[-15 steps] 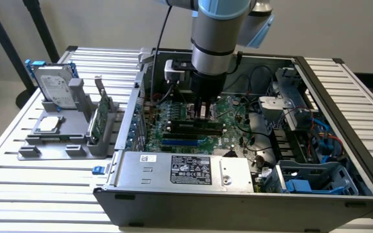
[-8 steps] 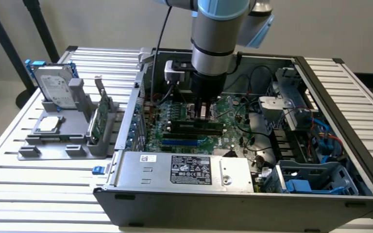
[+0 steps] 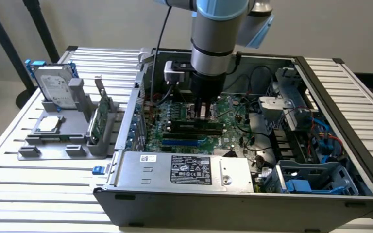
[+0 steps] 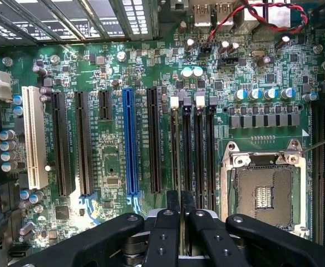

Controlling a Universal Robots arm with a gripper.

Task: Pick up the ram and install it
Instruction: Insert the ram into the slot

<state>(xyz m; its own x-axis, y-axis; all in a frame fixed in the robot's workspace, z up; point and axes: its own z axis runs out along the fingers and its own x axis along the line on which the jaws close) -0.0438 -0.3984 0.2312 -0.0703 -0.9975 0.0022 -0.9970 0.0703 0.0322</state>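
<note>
The one arm reaches down into the open computer case (image 3: 238, 194), which lies on the slatted bench (image 3: 18, 184). Its fingers (image 4: 172, 208) are drawn nearly together. In the wrist view they pinch a thin strip seen edge-on, which reads as the ram (image 4: 180, 167). It is too slim there to make out any chips.

The ram's long axis runs straight out from between the fingertips, in line with the black memory slots (image 4: 198, 156) on the green motherboard (image 4: 112, 161). It appears to sit directly over the slots on the side away from the processor socket (image 4: 262, 192), though which slot it is over cannot be told. Whether it is already touching a slot or only hanging just above is also unclear. So the ram lies directly below the fingers, parallel to its target rather than across it.

By count, there is one ram in hand and four memory slots side by side, two with white end latches and two with black. There is one empty processor socket just beside them.

A grey fixture (image 3: 50, 150) stands toward the bench edge at the exterior view's left, well apart from the fingers. It holds one hard drive (image 3: 54, 87), one square silver processor chip (image 3: 49, 124) and one green expansion card (image 3: 99, 119) set upright.
</note>
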